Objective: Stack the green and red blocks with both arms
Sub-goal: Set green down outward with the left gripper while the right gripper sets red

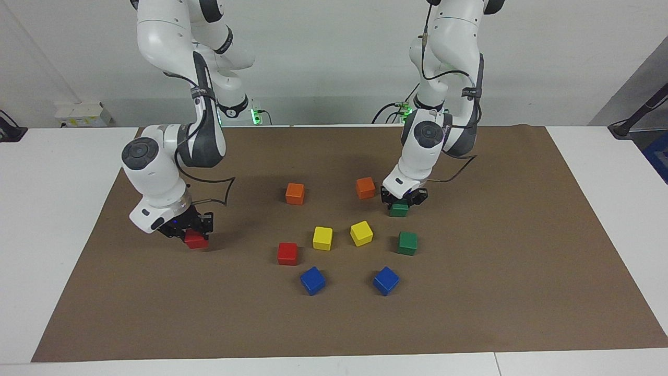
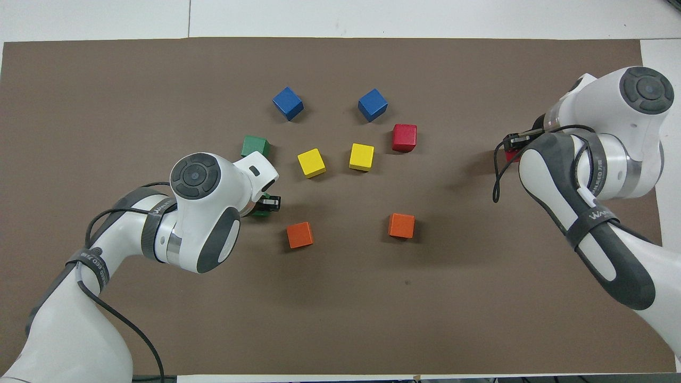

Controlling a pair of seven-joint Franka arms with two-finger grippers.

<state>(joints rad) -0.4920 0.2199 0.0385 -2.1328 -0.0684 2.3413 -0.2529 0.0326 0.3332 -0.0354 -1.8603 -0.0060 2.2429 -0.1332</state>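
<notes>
Got my right gripper fingers pinching a red block from above on its upper part, left gripper fingers clamped on a green block, ready for stacking.

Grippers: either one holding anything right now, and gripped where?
Both. The left gripper is shut on a green block, fingers on its upper sides. The right gripper is shut on a red block, also from above.
</notes>
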